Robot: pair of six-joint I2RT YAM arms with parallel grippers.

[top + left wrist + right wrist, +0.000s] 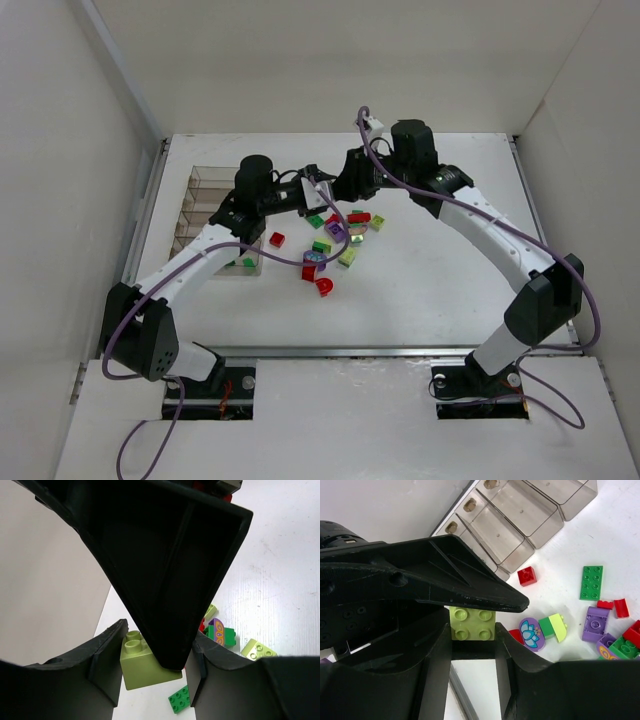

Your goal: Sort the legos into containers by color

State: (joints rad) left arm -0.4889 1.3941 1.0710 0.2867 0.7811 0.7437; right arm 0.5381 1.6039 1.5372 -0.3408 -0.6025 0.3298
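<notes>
A yellow-green 2x2 lego (472, 623) is clamped between the fingers of my right gripper (472, 632), above the table. My left gripper (157, 652) straddles the same lego (142, 667) crosswise. Its left finger touches the lego, and a small gap shows at its right finger. The two grippers meet at mid-table, left (320, 192) and right (340, 188). The clear four-row organizer box (205, 215) stands at the left and also shows in the right wrist view (520, 525). A small green piece (247, 262) lies at its near end. Loose legos (335, 235) lie below the grippers.
A red lego (277, 239) lies beside the box, and a red arch (324, 287) lies nearer me. A green plate (591, 582), a purple oval piece (532, 633) and a purple lego (595, 623) lie in the pile. White walls enclose the table.
</notes>
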